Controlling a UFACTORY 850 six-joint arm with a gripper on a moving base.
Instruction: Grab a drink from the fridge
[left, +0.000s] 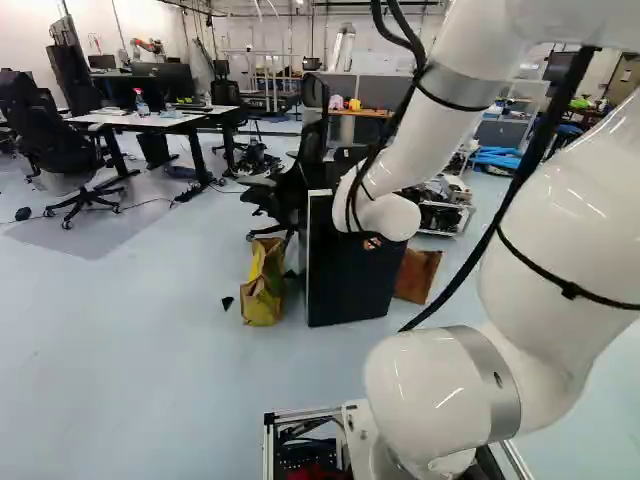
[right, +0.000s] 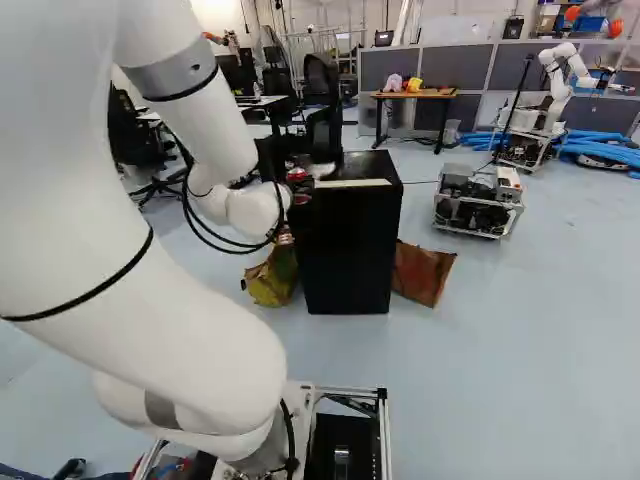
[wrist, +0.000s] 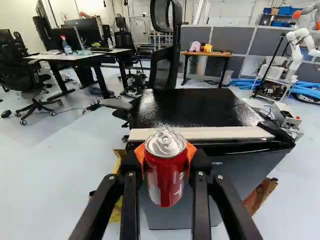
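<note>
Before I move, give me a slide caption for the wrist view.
Red can held upright in the gripper, in front of the closed black fridge.

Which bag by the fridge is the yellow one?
The yellow bag is the one at the left of the fridge in both base views. The other bag, past the fridge's right side there, is brown.

You can read no text for certain in any view. Near the centre of the wrist view, the red can (wrist: 166, 175) bears small white lettering that runs along its side, with a pale mark beside it. Just off centre there, you see a short line of light print on the front of the fridge (wrist: 250, 167), too small to make out.
</note>
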